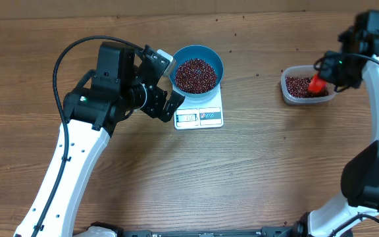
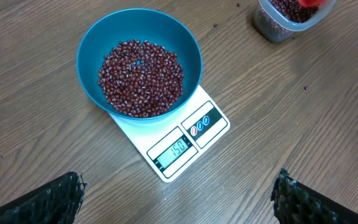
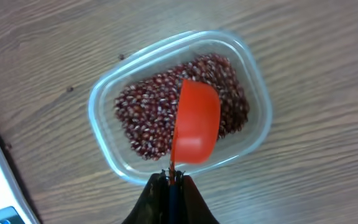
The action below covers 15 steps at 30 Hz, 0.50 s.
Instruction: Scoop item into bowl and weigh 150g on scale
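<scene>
- Overhead view: the left gripper [image 1: 171, 82] stood wide open and empty, just beside the round light-blue bowl [image 1: 219, 62]. The bowl sat on the small flat white rectangular kitchen scale [image 1: 199, 117] and held the small dark red-brown beans [image 1: 196, 74].
- Left wrist view: the scale's display [image 2: 178, 149] read 150. Both fingers [image 2: 55, 199] were spread, clear of the bowl.
- Right wrist view: the right gripper [image 3: 173, 186] was clamped tight on the handle of a red plastic scoop [image 3: 194, 124]. The scoop was over more beans in a clear rounded-rectangular plastic tub [image 3: 98, 106].

Bright even light, faint shadows, mild blur.
</scene>
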### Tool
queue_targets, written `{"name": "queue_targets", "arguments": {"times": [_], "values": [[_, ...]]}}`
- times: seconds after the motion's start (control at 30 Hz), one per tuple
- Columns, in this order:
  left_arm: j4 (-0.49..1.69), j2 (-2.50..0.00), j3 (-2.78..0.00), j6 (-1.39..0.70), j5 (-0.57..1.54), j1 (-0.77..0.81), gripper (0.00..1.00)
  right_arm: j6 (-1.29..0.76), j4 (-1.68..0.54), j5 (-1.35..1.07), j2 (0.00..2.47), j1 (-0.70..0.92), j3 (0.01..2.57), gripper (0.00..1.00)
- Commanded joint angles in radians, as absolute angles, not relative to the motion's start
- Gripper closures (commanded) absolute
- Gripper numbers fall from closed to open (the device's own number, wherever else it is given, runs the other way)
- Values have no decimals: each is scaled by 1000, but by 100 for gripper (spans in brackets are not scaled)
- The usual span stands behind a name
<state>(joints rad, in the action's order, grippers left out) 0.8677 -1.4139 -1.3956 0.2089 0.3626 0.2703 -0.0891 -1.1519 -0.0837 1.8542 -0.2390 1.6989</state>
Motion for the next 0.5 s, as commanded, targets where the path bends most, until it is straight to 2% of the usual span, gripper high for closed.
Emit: {"name": "queue_targets", "arguments": {"times": [0.0, 0.07, 0.13, 0.23, 0.3, 0.47], "values": [[863, -1407, -1418, 194, 355, 269, 0, -139, -1095, -248, 1835, -297, 1641, 96], [863, -1407, -1418, 194, 355, 269, 0, -139, -1062, -315, 1835, -323, 1616, 95], [863, -1407, -1418, 194, 355, 269, 1, -139, -1032, -369, 1835, -344, 1593, 80], [863, -1407, -1419, 194, 355, 269, 1, -139, -1010, -398, 1836, -360, 1567, 65], [863, -1407, -1418, 194, 355, 269, 1, -138, -1014, -398, 1841, -360, 1561, 56], [863, -1407, -1419, 194, 355, 269, 1, -138, -1055, -348, 1843, -360, 1557, 43]]}}
